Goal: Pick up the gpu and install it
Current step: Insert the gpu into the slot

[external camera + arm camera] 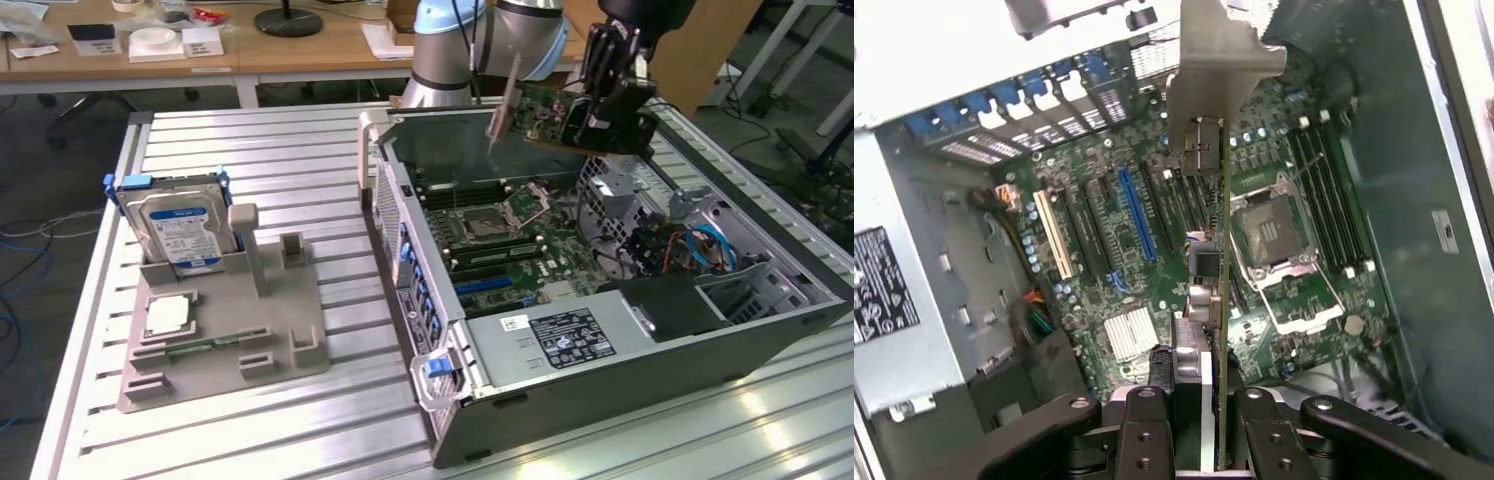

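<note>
Item: gpu (550,103), a thin green circuit card with a silver metal end bracket.
Location: in the air over the far end of the open grey computer case (641,385), clear of the green motherboard (497,232) and touching nothing but the gripper.
Holder: black gripper (607,112), fingers pinched on the card's two faces. In the wrist view the card stands edge-on between them (1221,300), bracket end away from the camera.
Step in hand: carry and line-up, judged; pick-up is done, installing is not.
Requirement, judged: card edge parallel to and over the long blue expansion slot (1137,215), which currently lies off to one side; bracket toward the case's rear wall; straight descent.
Other stock: blue-labelled hard drive (180,228) in a grey holder (274,345) on the slatted metal surface (267,150).
</note>
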`<state>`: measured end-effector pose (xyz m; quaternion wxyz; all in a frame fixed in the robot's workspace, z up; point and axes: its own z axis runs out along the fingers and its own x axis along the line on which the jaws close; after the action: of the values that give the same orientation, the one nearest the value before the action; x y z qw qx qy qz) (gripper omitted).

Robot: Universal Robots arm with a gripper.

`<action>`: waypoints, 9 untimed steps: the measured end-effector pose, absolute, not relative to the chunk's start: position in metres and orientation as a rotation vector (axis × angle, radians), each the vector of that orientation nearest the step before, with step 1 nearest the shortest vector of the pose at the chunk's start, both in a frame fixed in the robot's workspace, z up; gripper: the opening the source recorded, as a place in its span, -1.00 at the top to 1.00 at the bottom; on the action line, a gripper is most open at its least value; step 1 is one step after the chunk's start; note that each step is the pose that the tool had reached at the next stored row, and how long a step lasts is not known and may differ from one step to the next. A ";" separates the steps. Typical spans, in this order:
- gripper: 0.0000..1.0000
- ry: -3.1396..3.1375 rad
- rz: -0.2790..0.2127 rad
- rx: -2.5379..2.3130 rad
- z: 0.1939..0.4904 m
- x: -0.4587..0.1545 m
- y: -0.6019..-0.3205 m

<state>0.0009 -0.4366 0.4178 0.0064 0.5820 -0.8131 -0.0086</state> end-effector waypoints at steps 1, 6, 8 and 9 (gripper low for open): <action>0.44 -2.530 -0.027 1.840 0.418 0.001 -0.437; 0.44 -2.477 -0.032 1.915 0.418 0.001 -0.437; 0.44 -2.451 -0.032 1.948 0.418 0.002 -0.437; 0.44 -2.436 -0.032 1.966 0.417 0.002 -0.437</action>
<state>0.0016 -0.4366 0.4174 0.0055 0.6280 -0.7782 -0.0102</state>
